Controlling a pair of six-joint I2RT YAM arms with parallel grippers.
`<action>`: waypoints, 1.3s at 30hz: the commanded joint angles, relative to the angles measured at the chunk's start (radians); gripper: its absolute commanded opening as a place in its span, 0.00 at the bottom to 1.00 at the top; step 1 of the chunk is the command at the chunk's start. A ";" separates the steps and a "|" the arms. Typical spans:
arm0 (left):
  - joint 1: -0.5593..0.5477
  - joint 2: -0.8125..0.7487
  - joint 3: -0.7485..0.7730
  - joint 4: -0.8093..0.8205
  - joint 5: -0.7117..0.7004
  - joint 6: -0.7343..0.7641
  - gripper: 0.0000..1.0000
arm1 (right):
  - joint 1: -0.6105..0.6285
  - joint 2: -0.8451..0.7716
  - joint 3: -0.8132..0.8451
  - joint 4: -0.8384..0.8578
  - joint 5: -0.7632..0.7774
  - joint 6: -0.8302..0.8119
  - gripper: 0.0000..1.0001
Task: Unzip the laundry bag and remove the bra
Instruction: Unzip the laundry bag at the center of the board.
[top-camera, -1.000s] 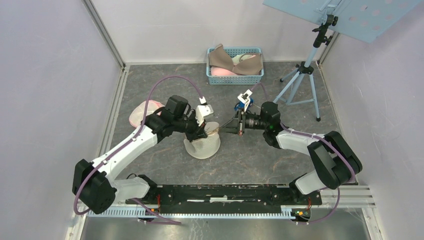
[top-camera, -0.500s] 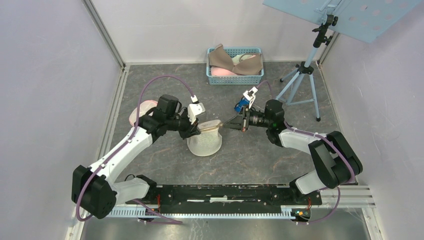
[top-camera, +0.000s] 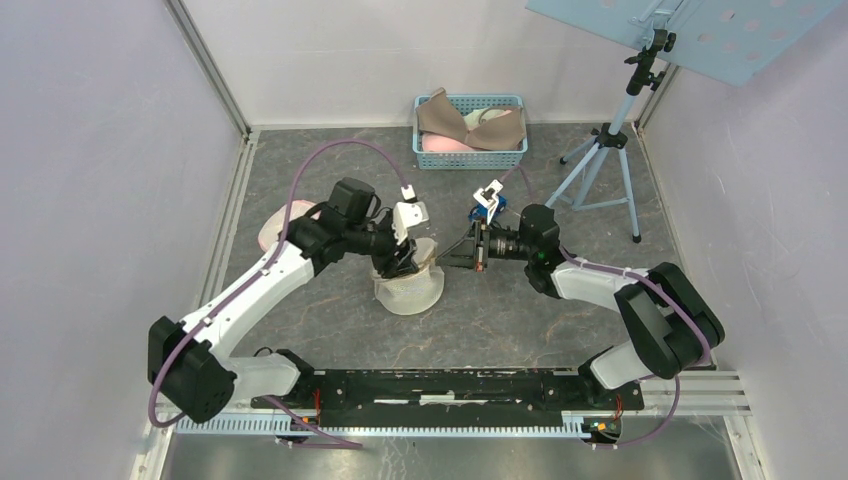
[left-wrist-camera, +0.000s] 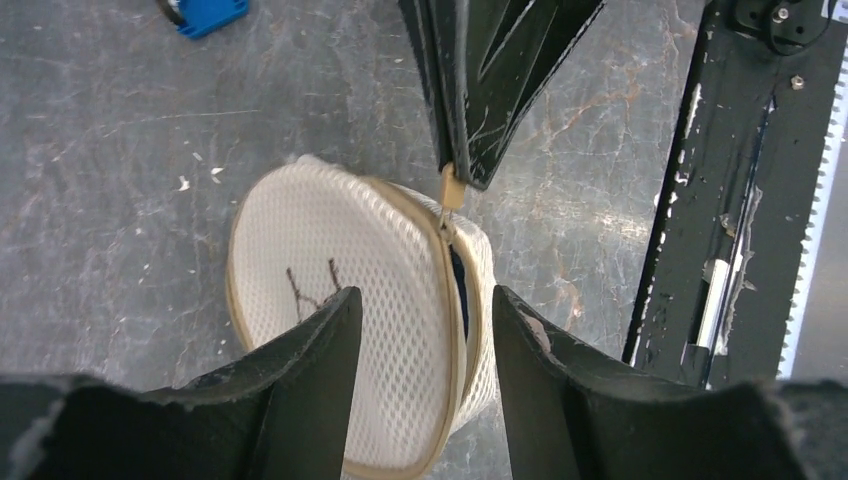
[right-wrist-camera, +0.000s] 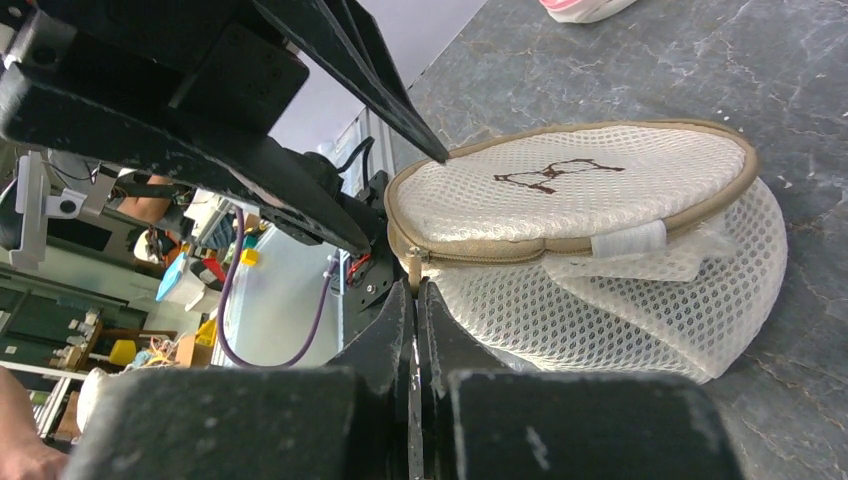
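Note:
A white mesh laundry bag (top-camera: 408, 288) with tan trim lies on the grey floor mid-table. It also shows in the left wrist view (left-wrist-camera: 340, 290) and the right wrist view (right-wrist-camera: 600, 230). My right gripper (top-camera: 447, 262) is shut on the tan zipper pull (right-wrist-camera: 413, 268), which also shows in the left wrist view (left-wrist-camera: 452, 187). The zipper is open a short way, showing a dark gap (left-wrist-camera: 458, 285). My left gripper (left-wrist-camera: 422, 300) is open and hovers just above the bag, its fingers astride the zipper seam. The bra inside the bag is hidden.
A blue basket (top-camera: 470, 150) with a brown bra and other garments stands at the back. A pink and white garment (top-camera: 285, 225) lies left of the bag. A light-blue tripod (top-camera: 600, 160) stands at the back right. A black rail (top-camera: 470, 385) runs along the near edge.
My left gripper swung left, then came back right over the bag. The bag's top edge was raised half a second ago and has settled. My right gripper stayed on the zipper pull.

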 joint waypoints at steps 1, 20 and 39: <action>-0.046 0.058 0.050 0.013 -0.009 -0.028 0.56 | 0.013 -0.004 0.016 0.057 0.006 0.001 0.00; 0.002 -0.012 -0.058 0.018 -0.089 0.020 0.02 | -0.076 -0.016 0.018 -0.020 -0.003 -0.064 0.00; -0.060 0.069 0.051 0.056 -0.053 -0.088 0.59 | -0.053 -0.023 -0.007 0.057 -0.010 0.006 0.00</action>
